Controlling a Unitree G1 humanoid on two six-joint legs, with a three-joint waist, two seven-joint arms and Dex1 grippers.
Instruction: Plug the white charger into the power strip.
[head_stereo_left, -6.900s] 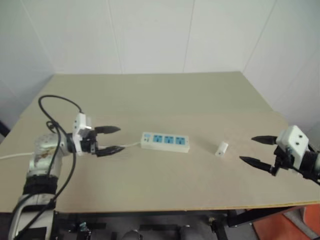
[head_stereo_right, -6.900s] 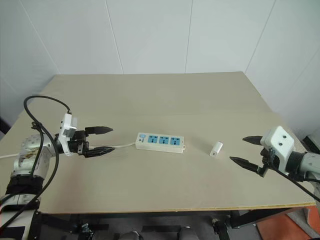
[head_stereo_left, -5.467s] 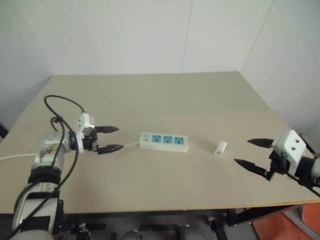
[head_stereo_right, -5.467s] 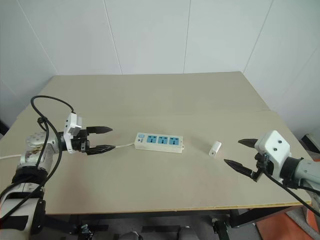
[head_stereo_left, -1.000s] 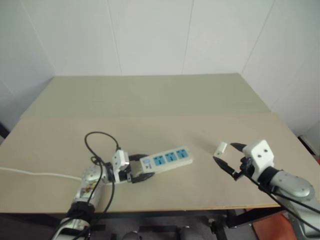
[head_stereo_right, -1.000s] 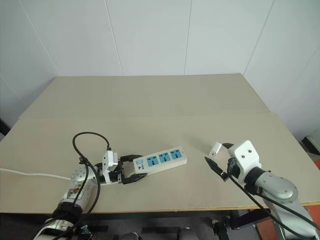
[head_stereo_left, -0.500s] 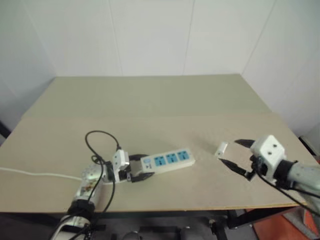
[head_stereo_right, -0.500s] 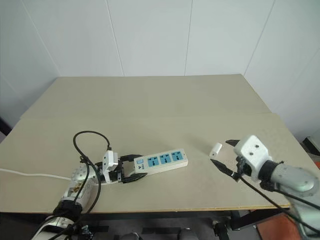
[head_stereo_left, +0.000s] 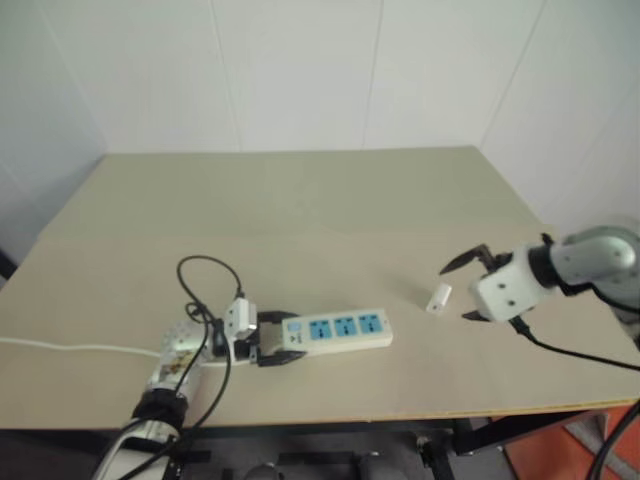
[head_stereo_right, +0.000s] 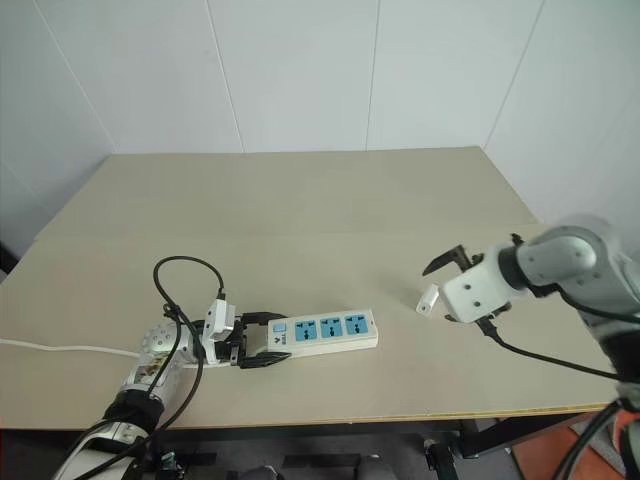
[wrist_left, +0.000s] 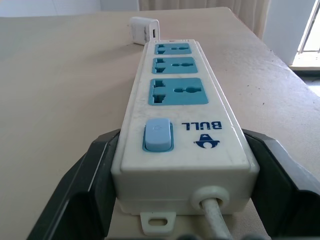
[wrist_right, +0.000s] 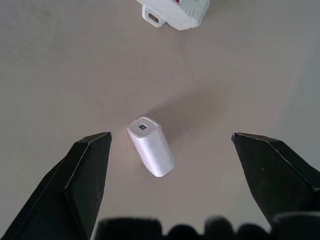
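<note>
Nearest you, your left gripper (head_stereo_right: 262, 340) clamps its 2 black fingers on the switch end of the power strip (head_stereo_right: 320, 332), which lies flat on the table (head_stereo_right: 300, 200) near the front edge, 3 blue sockets facing up. Further right, the white charger (head_stereo_right: 428, 299) lies on its side, apart from the strip. Your right gripper (head_stereo_right: 450, 290) hangs over it, fingers spread wide, touching nothing.

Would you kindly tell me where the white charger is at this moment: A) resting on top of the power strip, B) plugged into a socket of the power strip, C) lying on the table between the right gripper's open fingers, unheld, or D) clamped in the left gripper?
C: the white charger lies on the table, with the right gripper's fingers spread wide of it, apart from the power strip.
</note>
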